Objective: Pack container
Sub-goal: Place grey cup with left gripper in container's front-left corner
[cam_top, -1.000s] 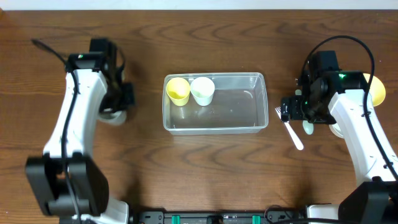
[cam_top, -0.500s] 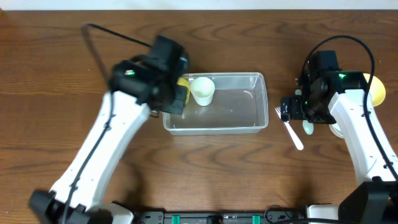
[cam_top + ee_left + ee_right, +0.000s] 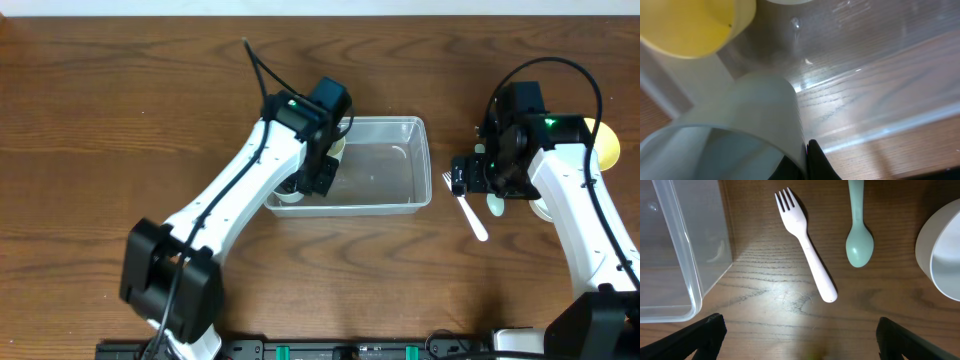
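Left arm (image 3: 262,165), grey bowl (image 3: 757,112) now over container (image 3: 380,207)

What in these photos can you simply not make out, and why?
Overhead: the left arm covers the container's left end and most of its contents.
Left wrist: the pale bowl is close and blurred; the yellow cup is cut off by the top edge.
Right wrist: the white bowl runs off the right edge.

Blurred grey cup (image 3: 750,115), partly out of view
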`<state>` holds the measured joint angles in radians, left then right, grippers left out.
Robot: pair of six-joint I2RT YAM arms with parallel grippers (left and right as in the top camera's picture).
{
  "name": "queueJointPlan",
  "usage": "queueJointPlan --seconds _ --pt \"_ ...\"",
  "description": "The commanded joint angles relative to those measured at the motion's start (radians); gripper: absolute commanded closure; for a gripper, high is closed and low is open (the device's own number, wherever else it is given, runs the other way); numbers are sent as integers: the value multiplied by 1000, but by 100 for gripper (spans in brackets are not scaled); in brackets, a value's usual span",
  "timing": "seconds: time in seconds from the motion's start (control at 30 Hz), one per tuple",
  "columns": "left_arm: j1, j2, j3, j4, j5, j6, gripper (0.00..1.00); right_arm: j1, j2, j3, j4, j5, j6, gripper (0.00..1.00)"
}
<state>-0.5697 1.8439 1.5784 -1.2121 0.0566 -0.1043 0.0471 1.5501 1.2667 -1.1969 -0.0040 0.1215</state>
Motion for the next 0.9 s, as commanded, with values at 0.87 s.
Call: queueJointPlan --seconds 0.87 --pt "50 116 -88 116 -27 75 73 -11 4 -1 -7 7 -18 2"
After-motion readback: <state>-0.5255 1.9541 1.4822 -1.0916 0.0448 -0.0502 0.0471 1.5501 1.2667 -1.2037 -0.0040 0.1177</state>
